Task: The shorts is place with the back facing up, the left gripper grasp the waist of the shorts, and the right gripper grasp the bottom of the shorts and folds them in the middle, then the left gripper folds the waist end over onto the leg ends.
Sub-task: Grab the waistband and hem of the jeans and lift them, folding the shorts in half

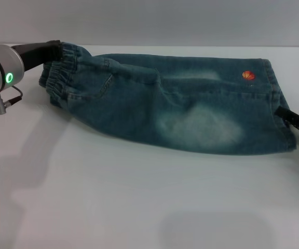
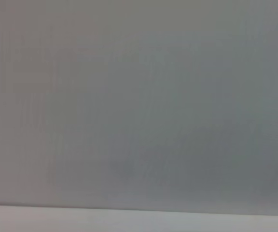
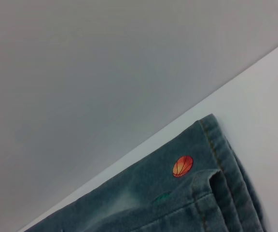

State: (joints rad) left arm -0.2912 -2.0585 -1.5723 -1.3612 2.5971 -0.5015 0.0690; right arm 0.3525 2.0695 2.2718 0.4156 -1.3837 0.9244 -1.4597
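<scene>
The shorts [image 1: 180, 104] lie doubled lengthwise on the white table [image 1: 139, 197], blue-green denim with pale faded patches and an orange ball print [image 1: 248, 75]. The waist of the shorts [image 1: 61, 78], a ruffled elastic band, points left. My left gripper [image 1: 53, 52] holds its far corner, which is slightly raised. The bottom of the shorts [image 1: 276, 88], the stitched leg ends, lies at the right. My right gripper [image 1: 295, 120] reaches onto that hem from the right edge. The right wrist view shows the hem corner [image 3: 226, 159] and the ball print [image 3: 183, 166]. The left wrist view shows mostly grey wall, with a thin strip of white table along the bottom.
White table surface stretches in front of the shorts toward me. A grey wall [image 1: 165, 21] rises close behind the table's far edge, just beyond the shorts.
</scene>
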